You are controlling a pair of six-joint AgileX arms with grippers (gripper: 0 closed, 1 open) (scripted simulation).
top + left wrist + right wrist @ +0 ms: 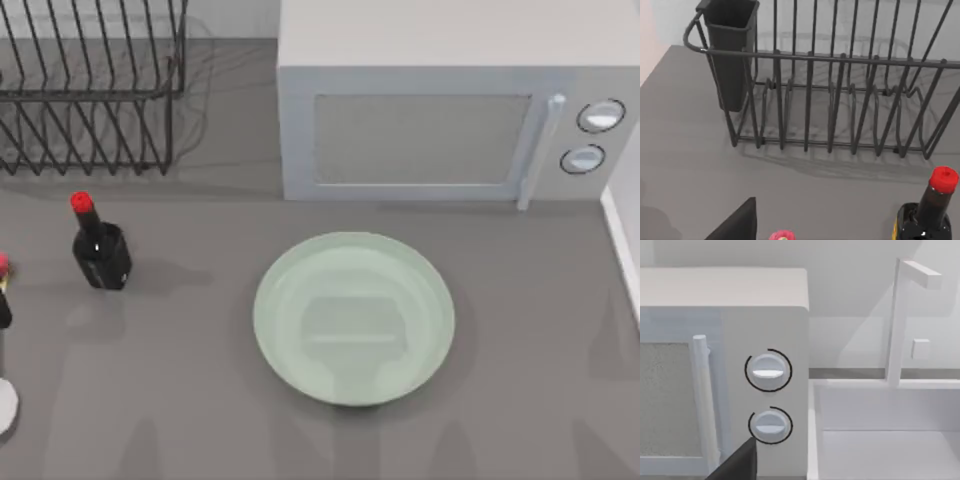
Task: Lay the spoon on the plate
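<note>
Top view, spoon: you've got the spoon (5, 405) right at the table's left edge. Its white bowl is nearest the camera and its red end is farther back. It's cut off by the frame and well apart from the plate, so not on it yet.
Left wrist view, spoon: the pinkish-red ornament (782, 235) pokes in at the frame edge, just beside a dark piece of the left gripper (737, 225).
Left gripper: it's over the left side of the table by the spoon's red end. Honestly can't tell if the claw is clenched, released or grasping anything.
Right gripper: a dark piece of it (737, 465) shows in the right wrist view, in front of the microwave's knob side. Same deal, can't tell its state.
Plate: the pale green plate (290, 290) sits flat mid-table with nothing lying in it.
Bottle: a dark bottle (102, 255) with a red cap stands left of the plate, between the plate and the spoon, and apart from both.
Microwave: the white microwave (450, 40) is behind the plate, door shut, with two round knobs (600, 116) on its right.
Dish rack: a black wire rack (90, 100) sits at the back left, behind the bottle, with a dark cup (732, 55) hung on one corner.
Sink: a white sink (890, 450) with a faucet (897, 320) sits just right of the microwave.
</note>
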